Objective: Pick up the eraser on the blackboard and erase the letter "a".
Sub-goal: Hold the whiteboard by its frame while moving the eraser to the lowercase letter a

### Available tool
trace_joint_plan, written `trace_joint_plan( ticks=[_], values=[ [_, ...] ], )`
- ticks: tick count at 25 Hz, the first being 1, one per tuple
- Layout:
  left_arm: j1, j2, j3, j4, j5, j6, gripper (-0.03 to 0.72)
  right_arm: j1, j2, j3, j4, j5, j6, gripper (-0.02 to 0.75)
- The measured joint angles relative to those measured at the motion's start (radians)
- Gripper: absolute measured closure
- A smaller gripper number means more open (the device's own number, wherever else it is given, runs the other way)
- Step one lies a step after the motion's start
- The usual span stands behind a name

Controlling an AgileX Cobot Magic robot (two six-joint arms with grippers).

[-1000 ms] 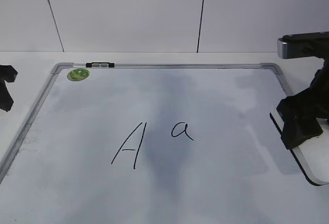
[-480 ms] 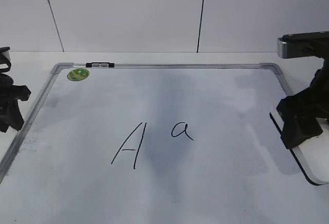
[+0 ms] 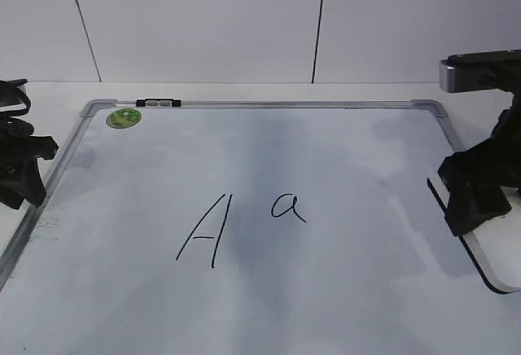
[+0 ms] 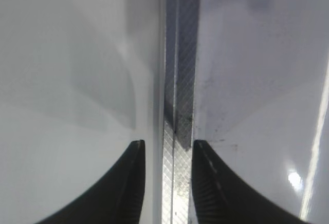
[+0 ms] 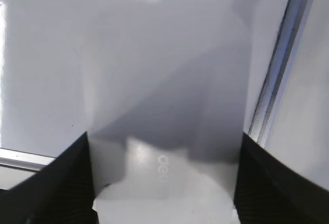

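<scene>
The blackboard (image 3: pixel 326 147) lies flat, with a tall "A" (image 3: pixel 203 233) and the letter "a" (image 3: pixel 289 207) just right of it. The eraser (image 3: pixel 492 257), white with a black underside, is over the board's right edge. My right gripper (image 3: pixel 476 208) holds it up above the board. In the right wrist view its jaws (image 5: pixel 163 137) touch both long sides of the eraser (image 5: pixel 164 183). My left gripper (image 3: pixel 24 184) is at the board's left edge. In the left wrist view its jaws (image 4: pixel 167 144) are open and straddle the metal frame (image 4: pixel 177 80).
A round green sticker (image 3: pixel 124 117) and a small black-and-silver clip (image 3: pixel 159 102) sit at the board's far left corner. A white wall stands close behind the board. The right frame rail (image 5: pixel 280 70) runs beside the eraser.
My left gripper has moved in from the left to the board's left frame. The right gripper and the eraser have not moved.
</scene>
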Motion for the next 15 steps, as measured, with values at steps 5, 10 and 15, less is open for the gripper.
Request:
trace_joint_plan(
  ticks=[5,10,15],
  values=[
    [0.0,0.0,-0.002,0.0,0.0,0.0,0.454,0.0,0.0,0.0,0.0,0.0,0.0,0.179],
    [0.0,0.023,-0.002,0.0,0.0,0.0,0.454,0.0,0.0,0.0,0.0,0.0,0.0,0.179],
    [0.0,0.035,-0.002,0.0,0.0,0.0,0.454,0.0,0.0,0.0,0.0,0.0,0.0,0.179]
  ],
)
